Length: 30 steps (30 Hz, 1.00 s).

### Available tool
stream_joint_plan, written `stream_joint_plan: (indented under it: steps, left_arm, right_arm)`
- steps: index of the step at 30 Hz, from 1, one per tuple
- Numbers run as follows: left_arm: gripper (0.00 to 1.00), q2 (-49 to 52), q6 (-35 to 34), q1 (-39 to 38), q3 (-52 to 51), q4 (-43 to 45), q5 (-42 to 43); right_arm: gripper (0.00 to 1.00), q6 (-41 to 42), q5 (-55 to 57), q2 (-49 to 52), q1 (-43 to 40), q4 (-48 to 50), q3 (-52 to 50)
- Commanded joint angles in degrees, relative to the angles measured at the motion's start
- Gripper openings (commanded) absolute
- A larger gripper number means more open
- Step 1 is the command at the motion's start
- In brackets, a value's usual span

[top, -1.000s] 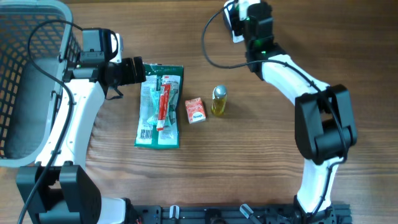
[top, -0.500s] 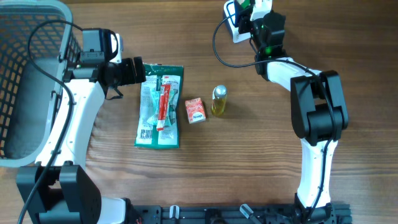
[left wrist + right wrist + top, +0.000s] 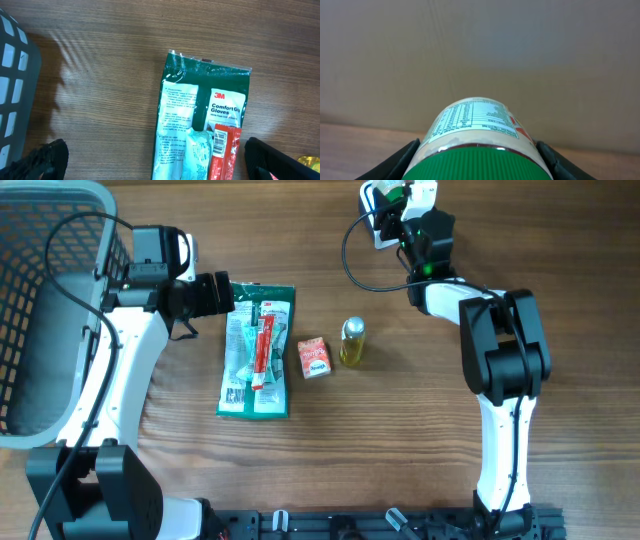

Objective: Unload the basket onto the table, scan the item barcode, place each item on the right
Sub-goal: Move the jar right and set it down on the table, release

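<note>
We hold the green-lidded, white-labelled jar in our part-closed right gripper over the far edge of the wooden table, presenting it. Next we judge its barcode must turn outward. Our left gripper gapes empty.

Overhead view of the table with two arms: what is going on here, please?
The right end effector grips a green-lidded jar with a printed label, holding it on its side near the far edge of the wooden table. The left end effector hangs open by the top of a green packet of gloves. A small red-and-white box and a small yellow bottle wait beside that packet.
</note>
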Motion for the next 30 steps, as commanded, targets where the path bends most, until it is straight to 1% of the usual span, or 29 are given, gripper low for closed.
stream_joint_plan:
  steps: [1, 3, 6, 7, 8, 9, 12, 13, 16, 17, 19, 21, 22, 23, 24, 26, 28, 30]
  left_arm:
    - [1.00, -0.22, 0.94, 0.20, 0.42, 0.15, 0.46]
    - [1.00, -0.22, 0.94, 0.20, 0.42, 0.13, 0.46]
    - [1.00, -0.22, 0.94, 0.20, 0.42, 0.15, 0.46]
    - [1.00, -0.22, 0.94, 0.20, 0.42, 0.13, 0.46]
    - [1.00, -0.22, 0.94, 0.20, 0.42, 0.15, 0.46]
    - [1.00, -0.22, 0.94, 0.20, 0.42, 0.13, 0.46]
    - [1.00, -0.22, 0.94, 0.20, 0.42, 0.15, 0.46]
    - [1.00, -0.22, 0.94, 0.20, 0.42, 0.15, 0.46]
    - [1.00, -0.22, 0.94, 0.20, 0.42, 0.15, 0.46]
    - [1.00, -0.22, 0.94, 0.20, 0.42, 0.13, 0.46]
    - [1.00, -0.22, 0.94, 0.20, 0.42, 0.15, 0.46]
    - [1.00, -0.22, 0.94, 0.20, 0.42, 0.13, 0.46]
    - [1.00, -0.22, 0.94, 0.20, 0.42, 0.15, 0.46]
    - [0.99, -0.22, 0.94, 0.20, 0.42, 0.13, 0.44]
    - [1.00, -0.22, 0.94, 0.20, 0.42, 0.15, 0.46]
    - [1.00, -0.22, 0.94, 0.20, 0.42, 0.13, 0.46]
    - [1.00, -0.22, 0.94, 0.20, 0.42, 0.13, 0.46]
    - [1.00, -0.22, 0.94, 0.20, 0.42, 0.13, 0.46]
  right_arm:
    - [0.04, 1.25, -0.98, -0.33, -0.02, 5.40, 1.07]
    - [0.04, 1.27, -1.03, -2.86, -0.02, 3.76, 1.07]
    - [0.04, 1.05, -3.34, -10.08, -0.04, -4.61, 1.07]
    - [0.04, 1.03, -3.34, -13.53, -0.02, -9.11, 1.07]
    - [0.04, 1.07, -3.37, -19.23, -0.02, -17.16, 1.07]
    - [0.04, 1.11, -3.37, -22.60, -0.02, -22.36, 1.07]
    - [0.04, 1.25, -3.32, -35.65, -0.04, -46.49, 1.07]
    - [0.04, 1.22, -3.32, -38.12, -0.04, -51.39, 1.07]
    - [0.04, 2.56, -3.28, -48.00, -0.09, -75.82, 1.07]
    - [0.05, 4.44, -3.06, -49.96, -0.09, -83.14, 1.07]
    - [0.10, 6.88, -2.08, -51.56, -0.09, -96.37, 1.07]
    - [0.10, 9.90, 0.52, -50.99, -0.09, -108.67, 0.66]
    - [0.11, 11.41, 1.29, -50.51, -0.09, -112.87, -0.04]
    - [0.14, 12.52, 1.53, -50.10, -0.09, -115.93, -1.31]
    - [0.15, 13.40, 1.53, -49.99, -0.07, -116.91, -3.04]
    - [0.19, 14.84, 1.73, -49.99, -0.07, -116.83, -7.21]
    - [0.25, 15.23, 1.77, -49.99, -0.09, -115.99, -10.78]
    - [0.26, 16.81, 3.69, -49.99, -0.09, -114.20, -14.23]
